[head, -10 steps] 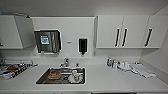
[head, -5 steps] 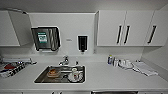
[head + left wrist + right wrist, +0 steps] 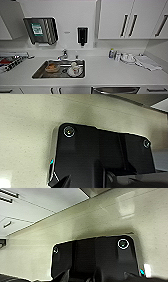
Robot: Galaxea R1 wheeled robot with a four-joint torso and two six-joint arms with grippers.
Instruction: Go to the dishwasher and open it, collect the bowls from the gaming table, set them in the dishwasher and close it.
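The top edge of the grey steel-fronted dishwasher [image 3: 115, 90] peeks out under the white counter [image 3: 112, 72], low and right of centre in the head view, and it looks shut. The bowls and the gaming table are out of view. In the left wrist view the arm's dark plate hangs over a speckled beige floor [image 3: 25, 131]. The right wrist view has the same floor [image 3: 100, 220] and white cabinet fronts [image 3: 37, 203] beyond it.
A steel sink [image 3: 40, 72] with dishes inside is set into the counter, a faucet [image 3: 63, 54] behind it. Cups and bottles [image 3: 125, 57] and a folded cloth [image 3: 148, 63] sit to the right, a rack [image 3: 10, 62] to the left. White wall cabinets [image 3: 112, 20] hang above.
The whole head view has shifted a little: the counter and sink sit slightly higher in the picture, so the camera has moved. Nothing on the counter has moved.
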